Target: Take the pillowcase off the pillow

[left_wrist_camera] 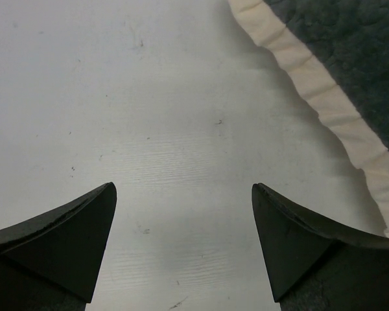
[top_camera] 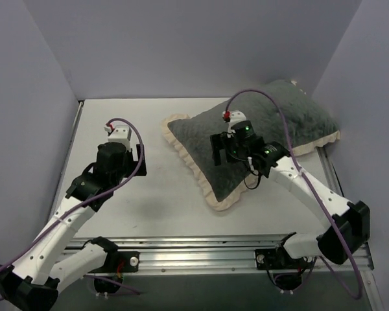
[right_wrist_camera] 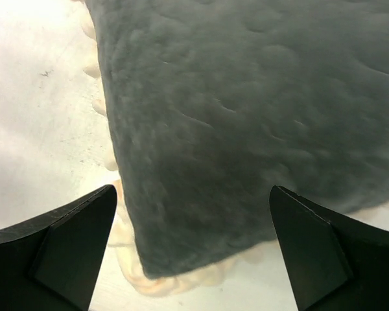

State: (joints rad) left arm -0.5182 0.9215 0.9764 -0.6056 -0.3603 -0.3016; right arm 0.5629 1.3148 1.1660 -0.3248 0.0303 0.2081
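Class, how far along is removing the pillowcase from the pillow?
Done: nothing; the pillowcase looks stuffed, no white pillow showing. In hand: the right gripper, open, hangs over its grey face; the left gripper, open, over bare table. Left: gripping and pulling it off.

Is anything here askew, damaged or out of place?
Only the pillowcase: it lies diagonally to the table edges, and its far right corner seems crowded against the right wall. No tear or spill shows.
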